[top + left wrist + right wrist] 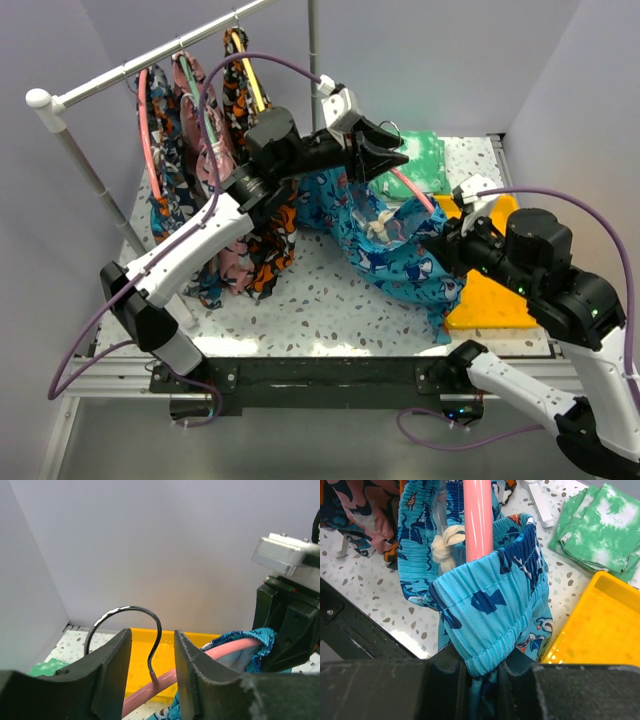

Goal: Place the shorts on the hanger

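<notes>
Right wrist view has the right tool [482, 675] pinching the waistband of the shorts [490, 610], apparently to hold it taut over the pink hanger [479, 515] threaded inside, while the left tool [151, 635] stands spread around the wire hook [130, 609] above the desk [320, 310], and no writing is legible.
</notes>
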